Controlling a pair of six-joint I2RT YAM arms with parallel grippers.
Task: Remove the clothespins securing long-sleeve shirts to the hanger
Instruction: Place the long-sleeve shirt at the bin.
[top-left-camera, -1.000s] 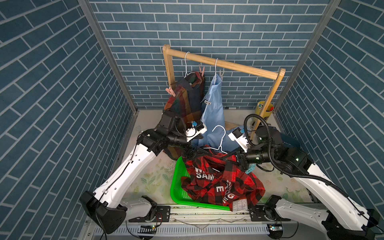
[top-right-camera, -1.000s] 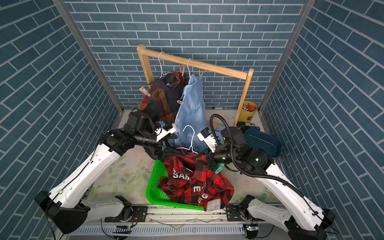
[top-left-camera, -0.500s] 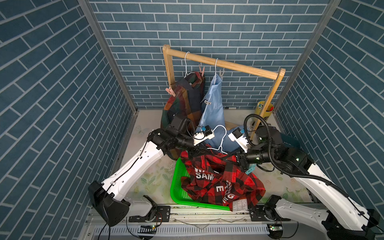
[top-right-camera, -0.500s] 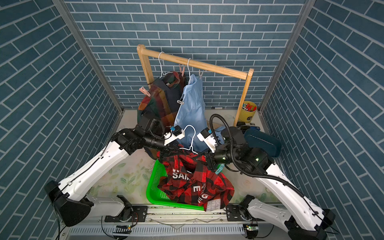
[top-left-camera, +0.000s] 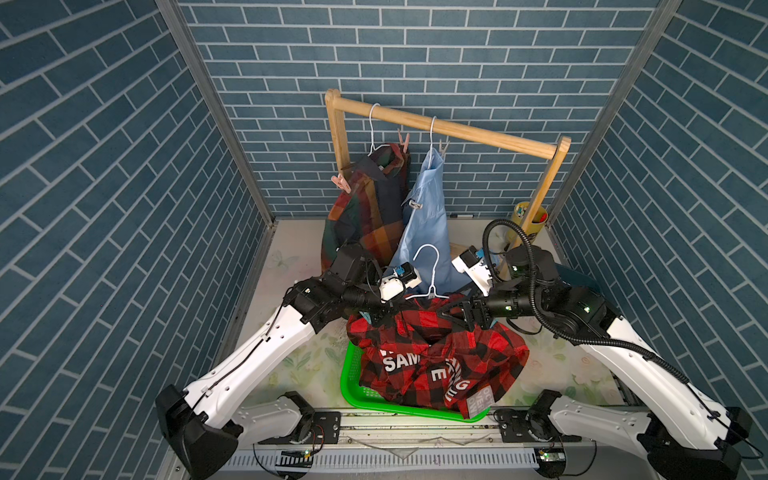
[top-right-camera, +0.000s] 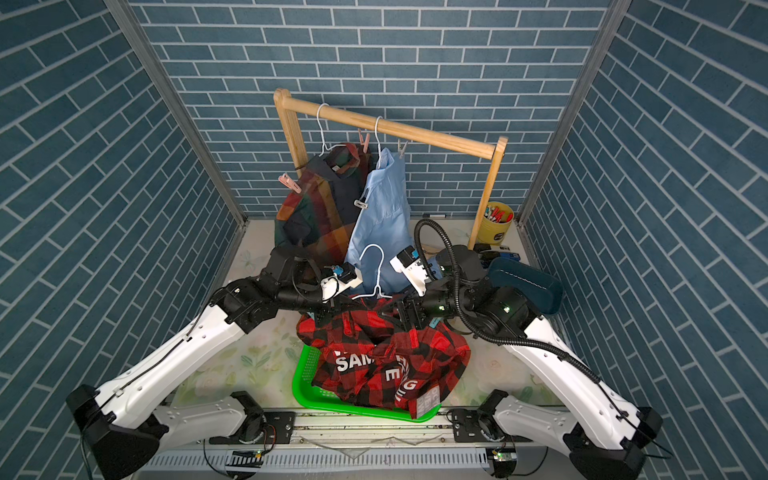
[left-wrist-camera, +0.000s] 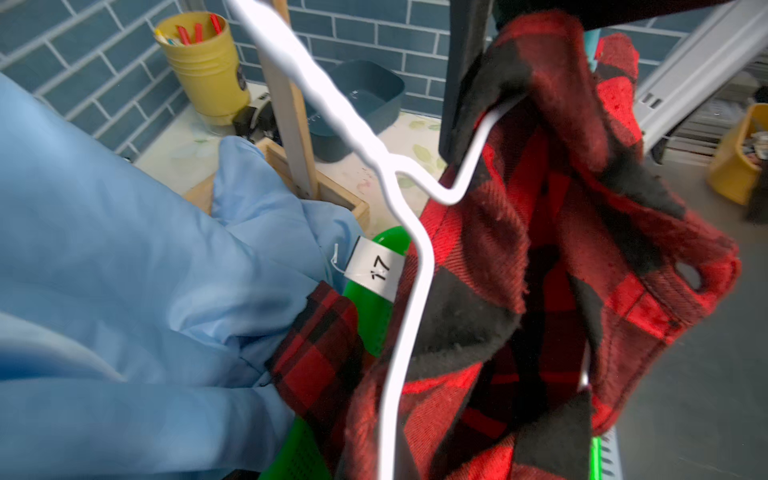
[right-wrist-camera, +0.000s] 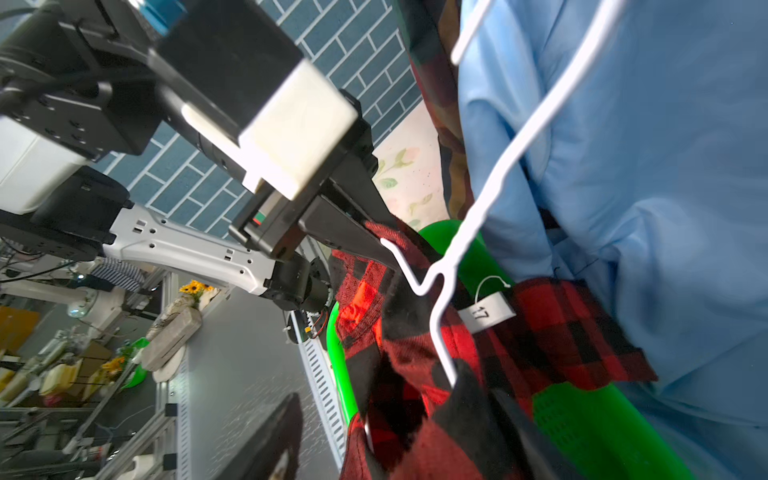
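The red-and-black check shirt (top-left-camera: 436, 357) hangs on a white wire hanger (top-left-camera: 430, 270) over the green basket (top-left-camera: 353, 386). My left gripper (top-left-camera: 384, 313) is shut on one shoulder of that hanger and its cloth, as the right wrist view shows (right-wrist-camera: 382, 245). My right gripper (top-left-camera: 453, 311) stands open around the other shoulder (right-wrist-camera: 374, 386), fingers apart on either side of the cloth. The plaid shirt (top-left-camera: 370, 208) and light blue shirt (top-left-camera: 428, 216) hang on the rack. Pink clothespins (top-left-camera: 340, 183) (top-left-camera: 403, 141) and pale ones (top-left-camera: 412, 204) (top-left-camera: 444, 146) grip them.
The wooden rack (top-left-camera: 457, 129) stands at the back. A yellow cup (top-left-camera: 530, 216) of clothespins is by its right post. A dark blue bin (top-right-camera: 523, 286) sits behind the right arm. A white tag marked 17 (left-wrist-camera: 376, 268) dangles against the check shirt.
My left gripper moved down to the hanger's shoulder and shut on it. My right gripper opened where it was.
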